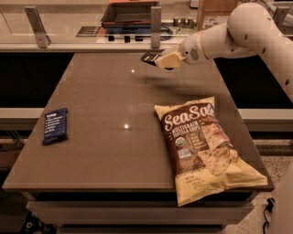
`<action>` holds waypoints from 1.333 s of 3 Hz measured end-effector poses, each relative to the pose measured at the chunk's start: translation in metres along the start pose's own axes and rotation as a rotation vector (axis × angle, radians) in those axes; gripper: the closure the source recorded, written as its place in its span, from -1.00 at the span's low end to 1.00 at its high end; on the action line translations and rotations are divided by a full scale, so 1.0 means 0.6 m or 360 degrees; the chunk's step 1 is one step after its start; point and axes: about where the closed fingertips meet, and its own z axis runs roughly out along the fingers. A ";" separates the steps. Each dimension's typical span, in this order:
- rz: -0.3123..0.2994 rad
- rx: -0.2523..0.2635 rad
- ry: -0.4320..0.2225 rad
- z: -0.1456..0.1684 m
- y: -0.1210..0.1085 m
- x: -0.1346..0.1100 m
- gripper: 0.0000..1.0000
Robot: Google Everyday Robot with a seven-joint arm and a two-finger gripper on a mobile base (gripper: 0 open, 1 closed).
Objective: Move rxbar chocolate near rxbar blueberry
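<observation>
The rxbar blueberry (55,125), a dark blue bar with white text, lies flat near the table's left edge. My gripper (161,60) is over the far edge of the table, right of centre. It is shut on the rxbar chocolate (149,58), a small black bar that sticks out to the left of the cream-coloured fingers (167,59). The bar is held a little above the tabletop. Part of it is hidden inside the fingers. The black bar is far from the blue one, across the table.
A large Sea Salt chip bag (201,146) lies on the right front of the brown table (114,100). My white arm (238,32) reaches in from the upper right. A counter with a tray (130,13) stands behind the table.
</observation>
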 end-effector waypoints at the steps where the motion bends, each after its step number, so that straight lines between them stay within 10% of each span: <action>1: -0.0032 -0.0039 0.0004 0.018 0.069 -0.024 1.00; 4: -0.0079 -0.0063 0.0009 0.083 0.240 -0.060 1.00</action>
